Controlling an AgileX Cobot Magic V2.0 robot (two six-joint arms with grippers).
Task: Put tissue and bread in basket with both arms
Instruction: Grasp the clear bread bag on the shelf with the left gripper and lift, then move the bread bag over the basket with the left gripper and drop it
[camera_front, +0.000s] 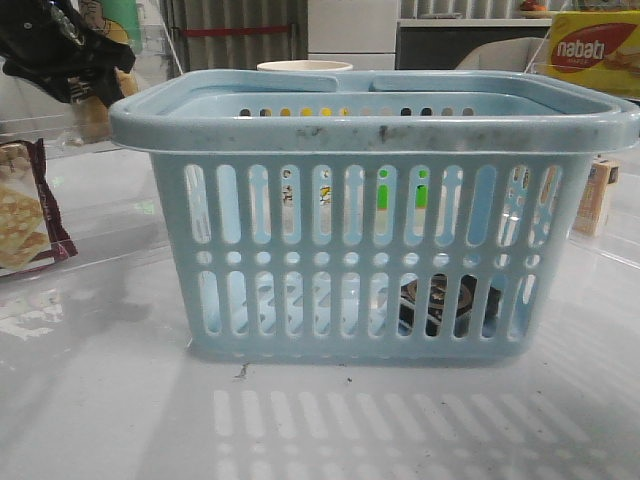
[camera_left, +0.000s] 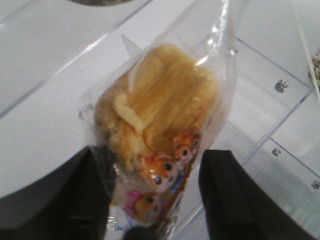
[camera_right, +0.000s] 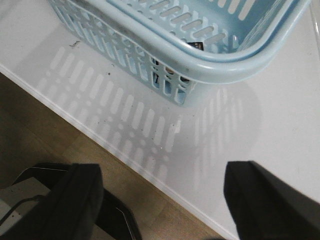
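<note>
The light blue basket (camera_front: 370, 250) stands in the middle of the table; one of its corners shows in the right wrist view (camera_right: 210, 65). The black tissue pack (camera_front: 440, 305) lies on the basket's floor, seen through the slots, and shows dark inside the basket in the right wrist view (camera_right: 197, 46). My left gripper (camera_front: 60, 50) is raised at the far left, outside the basket. In the left wrist view the left gripper (camera_left: 155, 170) is shut on the clear-wrapped golden-brown bread (camera_left: 160, 110). My right gripper (camera_right: 160, 175) is open and empty over the table's front edge, near the basket's corner.
A maroon-edged cracker packet (camera_front: 20, 215) lies at the left. A small box (camera_front: 600, 195) stands right of the basket, a yellow Nabati box (camera_front: 595, 50) at the back right, and a pale cup (camera_front: 305, 66) behind the basket. Clear acrylic dividers (camera_left: 280, 115) lie below the bread.
</note>
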